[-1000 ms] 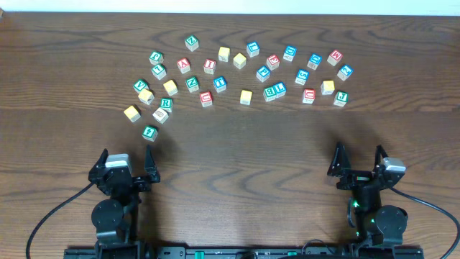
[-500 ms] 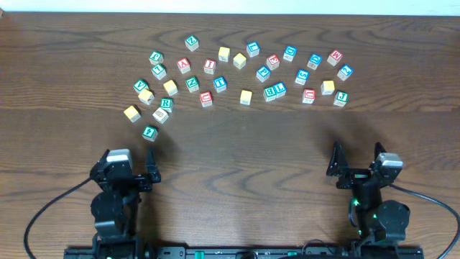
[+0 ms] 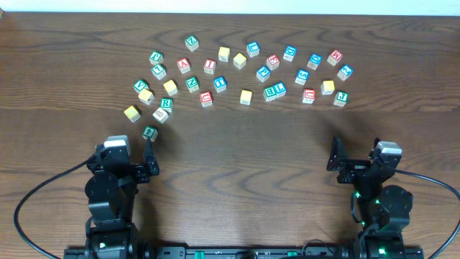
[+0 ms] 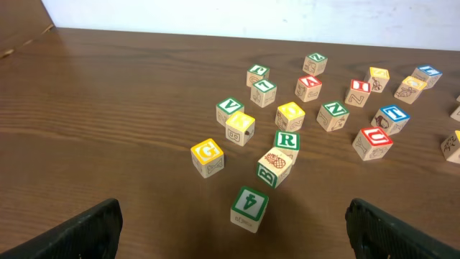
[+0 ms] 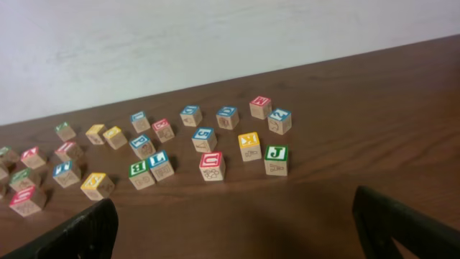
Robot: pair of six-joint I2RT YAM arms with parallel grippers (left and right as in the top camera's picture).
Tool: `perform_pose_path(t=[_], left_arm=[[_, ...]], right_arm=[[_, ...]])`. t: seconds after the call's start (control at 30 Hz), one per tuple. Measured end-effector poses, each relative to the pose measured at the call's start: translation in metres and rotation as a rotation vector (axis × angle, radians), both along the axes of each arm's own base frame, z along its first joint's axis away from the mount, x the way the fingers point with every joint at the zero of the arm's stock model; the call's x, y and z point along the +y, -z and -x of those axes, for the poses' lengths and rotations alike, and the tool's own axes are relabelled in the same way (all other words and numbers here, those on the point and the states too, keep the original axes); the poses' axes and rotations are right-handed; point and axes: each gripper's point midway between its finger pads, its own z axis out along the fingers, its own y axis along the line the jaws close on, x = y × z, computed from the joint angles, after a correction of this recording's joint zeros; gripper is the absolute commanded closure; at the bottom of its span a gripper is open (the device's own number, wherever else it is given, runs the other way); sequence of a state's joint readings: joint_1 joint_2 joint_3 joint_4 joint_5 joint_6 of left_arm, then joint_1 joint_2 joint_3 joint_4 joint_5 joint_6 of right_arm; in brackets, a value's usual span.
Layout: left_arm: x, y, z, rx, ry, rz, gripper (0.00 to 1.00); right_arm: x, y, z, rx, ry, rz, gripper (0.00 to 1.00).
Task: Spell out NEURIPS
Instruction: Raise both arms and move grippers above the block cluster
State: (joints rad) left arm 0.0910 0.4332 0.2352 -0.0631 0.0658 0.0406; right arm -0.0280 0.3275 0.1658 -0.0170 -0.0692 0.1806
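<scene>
Green J cube (image 5: 276, 160) shows from the right wrist, not the left; left gripper (image 3: 123, 152) and right gripper (image 3: 357, 154) gape empty.

Straight ahead of my left gripper (image 3: 126, 157), the green 4 cube (image 4: 249, 205) bars the way, B cube (image 4: 274, 167) and R cube (image 4: 287, 141) packed behind; ahead of my right gripper (image 3: 356, 157), bare table (image 5: 230, 216) runs to the J cube (image 5: 276, 159).

Dark brown wood-grained tabletop (image 3: 244, 155); pale wooden cube with green-framed R (image 4: 287, 141), red-framed U cube (image 4: 372, 142), yellow-faced G cube (image 4: 207, 157); black fingers (image 4: 80, 234).
</scene>
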Motion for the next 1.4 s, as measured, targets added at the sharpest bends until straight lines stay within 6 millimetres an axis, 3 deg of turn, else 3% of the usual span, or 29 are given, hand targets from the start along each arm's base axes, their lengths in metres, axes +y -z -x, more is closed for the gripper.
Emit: perform_pose_path(t=[0.33,0.73,1.03,1.4], left_arm=[[-0.001,-0.017,-0.003,-0.027,0.007,0.0,0.02],[-0.007,-0.064,-0.021,-0.028,0.048,0.014,0.02],[-0.008,-0.101,-0.048,0.062,0.067,0.033,0.02],[-0.007,-0.138,-0.097,0.27,0.083,0.069,0.03]], right_arm=[[0.005,-0.019,-0.005,-0.014,-0.041,0.055,0.01],[0.011,-0.061,-0.032,0.055,-0.087,0.061,0.01],[0.016,-0.082,-0.054,0.205,-0.129,0.072,0.01],[0.019,-0.107,-0.083,0.416,-0.18,0.085,0.01]])
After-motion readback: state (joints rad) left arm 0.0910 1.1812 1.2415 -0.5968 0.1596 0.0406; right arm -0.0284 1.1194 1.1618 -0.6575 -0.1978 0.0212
